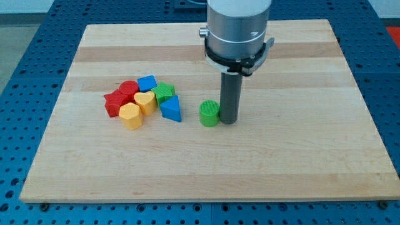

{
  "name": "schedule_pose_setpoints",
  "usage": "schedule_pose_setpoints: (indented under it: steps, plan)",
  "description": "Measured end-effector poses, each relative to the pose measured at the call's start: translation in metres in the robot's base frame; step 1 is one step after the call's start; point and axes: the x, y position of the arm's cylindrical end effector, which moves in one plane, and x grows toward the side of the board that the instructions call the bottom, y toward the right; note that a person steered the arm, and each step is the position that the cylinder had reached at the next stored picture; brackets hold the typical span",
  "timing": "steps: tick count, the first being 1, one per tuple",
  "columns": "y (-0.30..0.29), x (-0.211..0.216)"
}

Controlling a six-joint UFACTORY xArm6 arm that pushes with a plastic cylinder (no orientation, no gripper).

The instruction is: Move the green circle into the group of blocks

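Green circle just left of my tip

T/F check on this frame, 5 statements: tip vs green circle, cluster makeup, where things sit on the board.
1. My tip sits just to the view's right of the green circle. True.
2. The green circle is already inside the group. False: it stands apart, to the view's right of the blue triangle.
3. The group lies on the view's left half of the board. True.
4. The group holds only red and yellow blocks. False: blue and green blocks are there too.
5. My tip touches the yellow hexagon. False: it is far from it.
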Motion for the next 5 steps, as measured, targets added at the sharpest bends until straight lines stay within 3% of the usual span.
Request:
schedule_pose_setpoints:
  steps: [1, 2, 5]
  plan:
    - [0.023, -0.026]
    - [0.003, -0.037]
    - [-0.034, 0.009]
